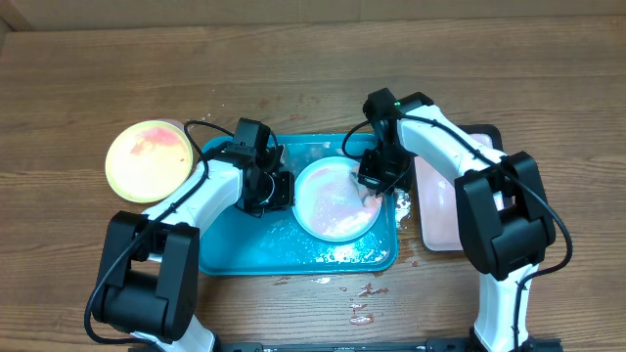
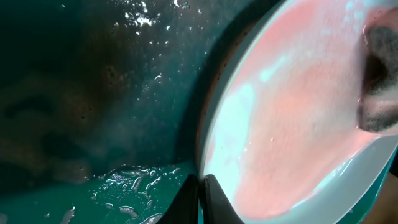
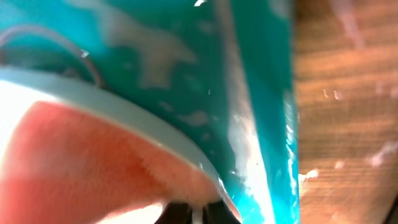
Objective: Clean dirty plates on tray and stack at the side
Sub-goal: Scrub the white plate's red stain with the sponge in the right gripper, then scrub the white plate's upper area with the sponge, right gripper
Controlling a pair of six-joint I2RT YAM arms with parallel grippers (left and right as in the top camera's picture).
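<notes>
Currently the blue plate (image 1: 333, 203) is lying in the tray (image 1: 245, 252), between both arms. The left gripper (image 1: 286, 191), jaws together, is sitting at its left rim. The right gripper (image 1: 372, 191), jaws likewise together, is bearing on its right side. The yellow plate (image 1: 149, 159) is lying outside the tray, nearer the left arm.

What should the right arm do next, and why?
Probably sweep the right gripper inward across the pale blue plate: it sits at the plate's right edge, pink film covers most of the plate, and the left gripper is at the opposite rim.
</notes>
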